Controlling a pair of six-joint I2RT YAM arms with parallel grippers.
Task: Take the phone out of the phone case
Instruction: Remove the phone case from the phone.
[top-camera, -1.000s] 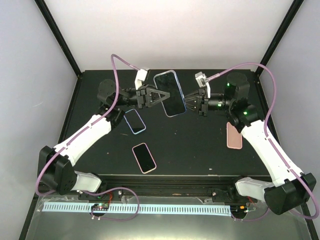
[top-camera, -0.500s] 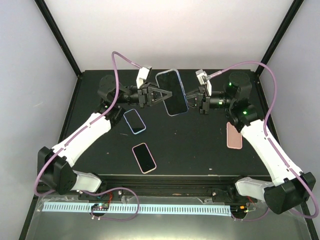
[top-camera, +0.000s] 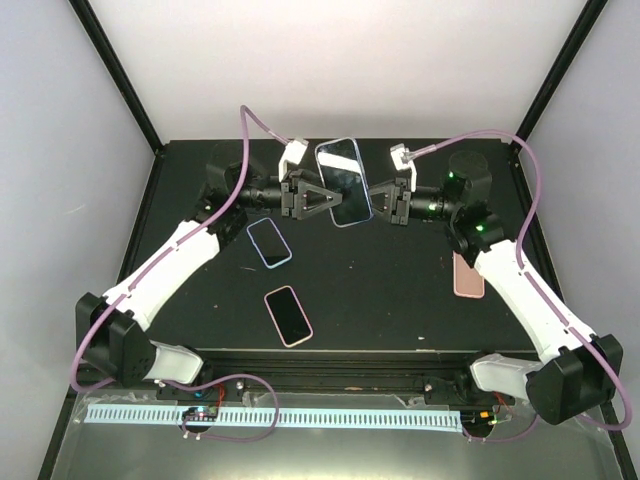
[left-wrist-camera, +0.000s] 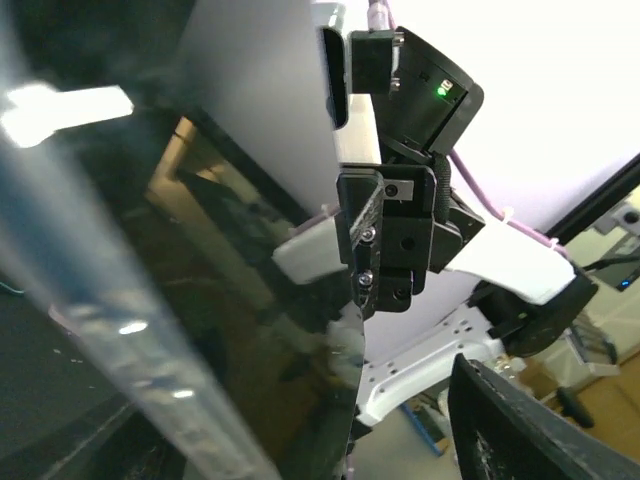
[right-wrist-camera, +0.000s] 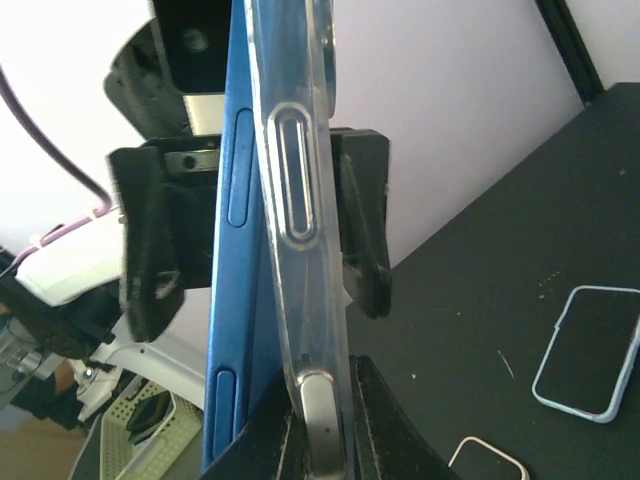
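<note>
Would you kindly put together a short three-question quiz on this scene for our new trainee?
1. True or false: the lifted phone rests on the table.
2. Which gripper is shut on the clear case? A left, B right, C neither.
3. How many other phones or cases lie on the table?
Key: 1 false; 2 B, the right gripper; 3 three: blue-rimmed phone, pink-rimmed phone, pink-backed one.

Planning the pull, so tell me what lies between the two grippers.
The phone in its case, held in the air between the left gripper and the right gripper; the top view shows it.
</note>
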